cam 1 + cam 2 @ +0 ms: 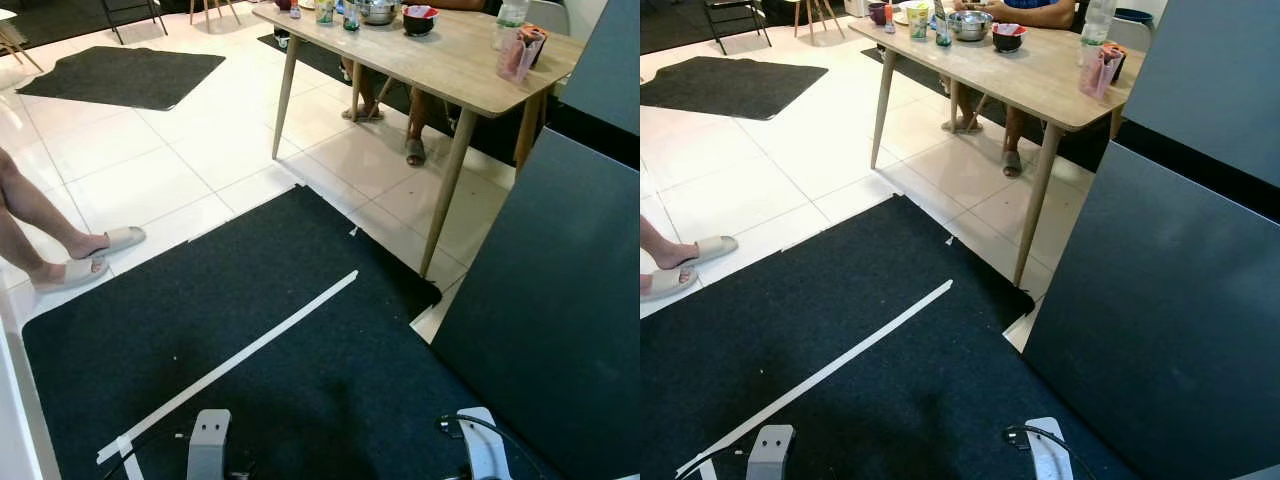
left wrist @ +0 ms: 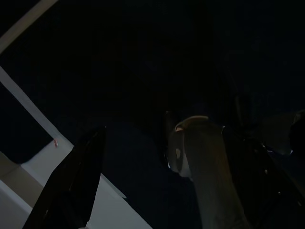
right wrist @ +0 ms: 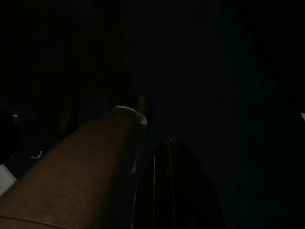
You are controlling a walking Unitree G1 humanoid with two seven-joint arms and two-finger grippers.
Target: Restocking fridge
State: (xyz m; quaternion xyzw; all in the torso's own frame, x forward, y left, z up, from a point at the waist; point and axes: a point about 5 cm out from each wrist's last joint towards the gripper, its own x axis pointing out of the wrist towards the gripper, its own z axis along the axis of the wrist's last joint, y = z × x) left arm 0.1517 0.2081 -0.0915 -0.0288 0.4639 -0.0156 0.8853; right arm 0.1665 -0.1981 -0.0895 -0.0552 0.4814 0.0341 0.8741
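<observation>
The fridge stands shut at the robot's right, its dark grey door panels rising from the edge of the black mat. No handle can be made out on them.

The left gripper and the right gripper are seen in near darkness above the mat. Whether either is released or clenched cannot be told, and nothing can be seen held. The left arm and the right arm are cut off by the bottom edge and are moving.

The step in hand is judged to be the approach. A turn towards the door would be needed, and it should be squared up before an arm is raised. Room should be left for the door to swing, since the wooden table stands just beside the fridge.

Goods that might be meant for stocking lie on that table: a bottle, a pink packet and a bowl. Which are meant cannot be told, and the far items are cropped.

A white tape line crosses the mat. A person's slippered feet rest at its left edge, well apart from the robot, and should be kept clear of.
</observation>
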